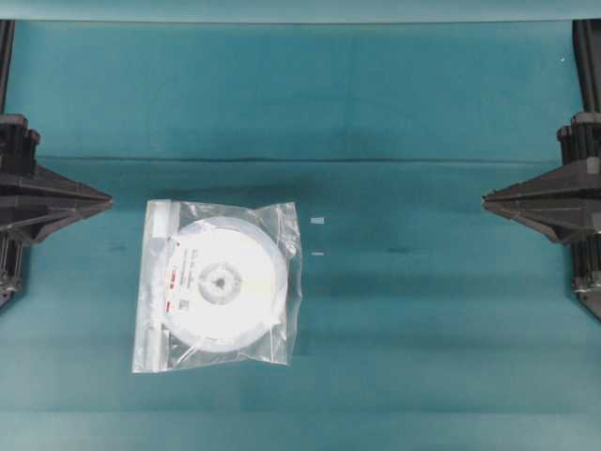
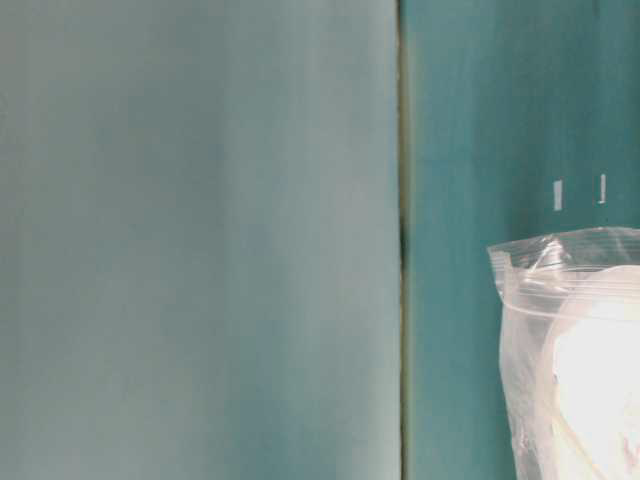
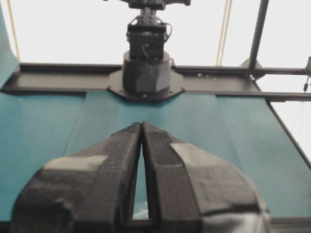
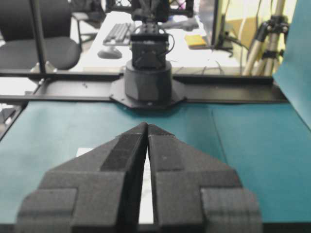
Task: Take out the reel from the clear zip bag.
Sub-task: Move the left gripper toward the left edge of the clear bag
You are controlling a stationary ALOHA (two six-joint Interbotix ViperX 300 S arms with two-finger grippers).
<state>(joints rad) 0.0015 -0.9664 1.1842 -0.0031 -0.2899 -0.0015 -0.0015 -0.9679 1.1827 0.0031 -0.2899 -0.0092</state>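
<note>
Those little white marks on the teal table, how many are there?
2. Both small white marks sit on the teal table surface, just right of the clear crinkly plastic zip bag: one higher, one below it. The bag may hide others.

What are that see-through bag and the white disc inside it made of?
The crinkly clear zip bag looks like thin glossy plastic film: it wrinkles and glints. The flat round white reel seems smooth rigid plastic, though glare leaves that uncertain.
</note>
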